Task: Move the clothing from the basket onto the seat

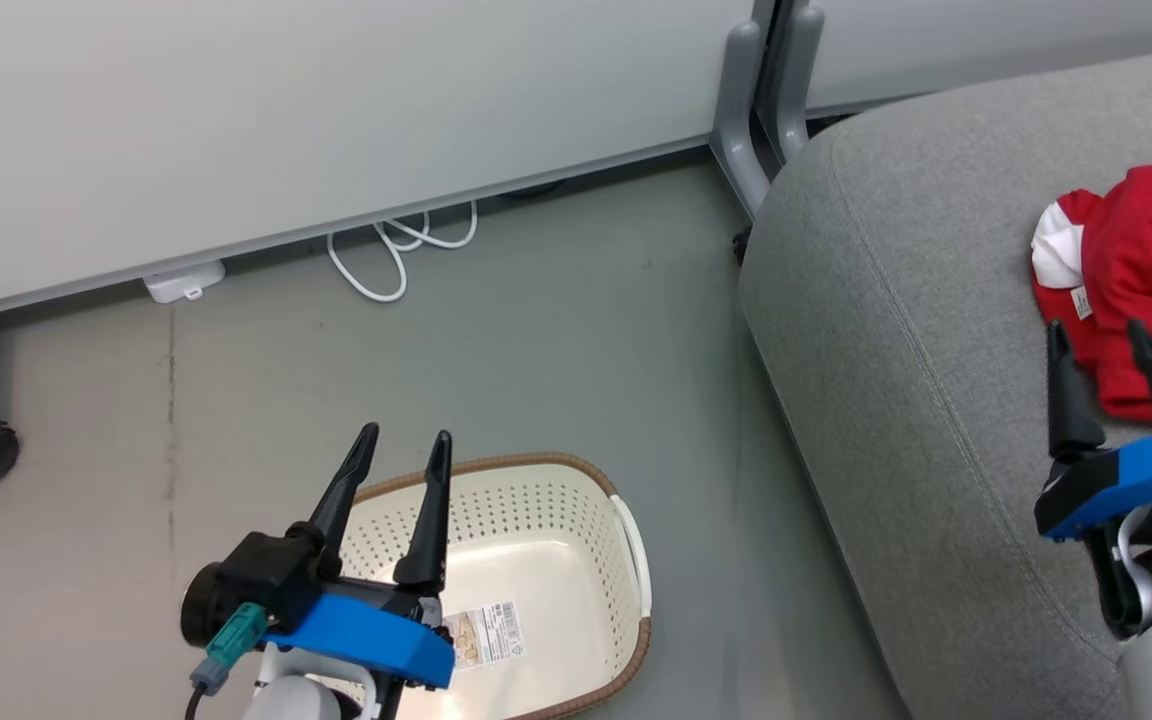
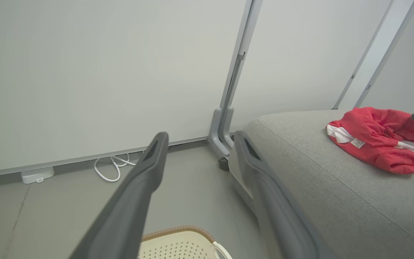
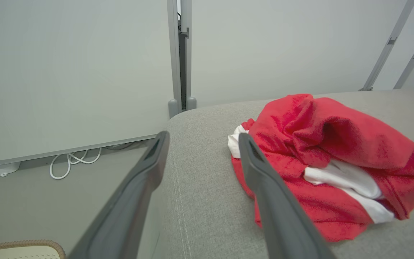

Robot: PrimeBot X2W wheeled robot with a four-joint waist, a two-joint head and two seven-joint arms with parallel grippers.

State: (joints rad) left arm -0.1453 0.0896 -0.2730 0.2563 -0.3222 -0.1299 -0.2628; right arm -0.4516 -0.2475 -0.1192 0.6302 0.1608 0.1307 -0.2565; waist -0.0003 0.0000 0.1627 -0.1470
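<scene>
The red clothing (image 1: 1146,260) lies heaped on the grey sofa seat (image 1: 916,350) at the frame's right edge, just beyond the right gripper (image 1: 1096,335), its fingers spread and empty, while the left gripper (image 1: 406,435), likewise spread, hangs over the emptied basket (image 1: 556,505) at lower left.

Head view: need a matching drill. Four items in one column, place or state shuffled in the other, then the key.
Column one
1. clothing
2. basket
3. left gripper
4. white cable

Column two
A. looped on the floor by the white panel
B. standing on the floor, no garments seen inside
C. open, holding nothing
D. bunched up on the seat

Pairs: 1-D, 2-B, 3-C, 4-A
</scene>
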